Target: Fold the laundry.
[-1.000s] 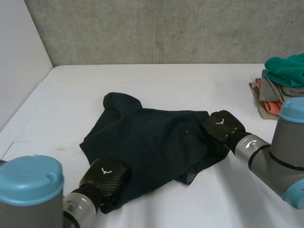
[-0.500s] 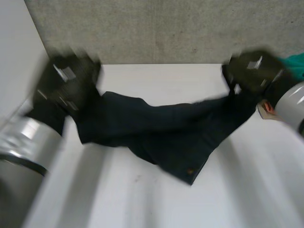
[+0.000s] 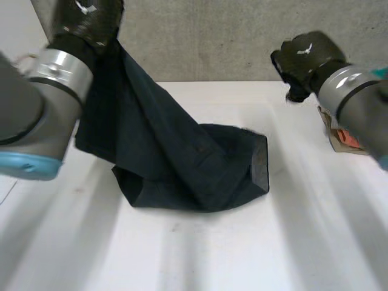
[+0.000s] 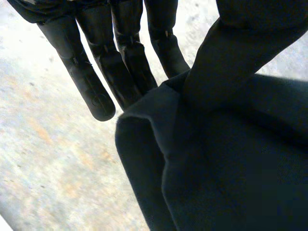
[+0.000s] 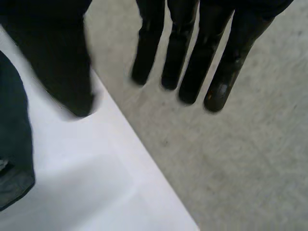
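A dark navy garment (image 3: 182, 163) hangs from my raised left hand (image 3: 85, 18) at the back left and trails down onto the white table (image 3: 242, 254), where its lower half lies bunched in the middle. In the left wrist view the straight fingers (image 4: 125, 62) and the thumb pinch an edge of the garment (image 4: 216, 163). My right hand (image 3: 303, 57) is up at the back right, clear of the cloth. Its fingers (image 5: 192, 57) are straight and spread with nothing between them, and the garment (image 5: 12, 144) lies on the table beside its thumb.
A pile of folded clothes (image 3: 342, 136) sits at the table's right edge, partly behind my right arm. A grey concrete wall (image 3: 212, 36) runs along the back of the table.
Both hands lifted part of the garment off the table and swung it up. The right hand has let go; the cloth's right side has dropped onto the table while the left hand went higher.
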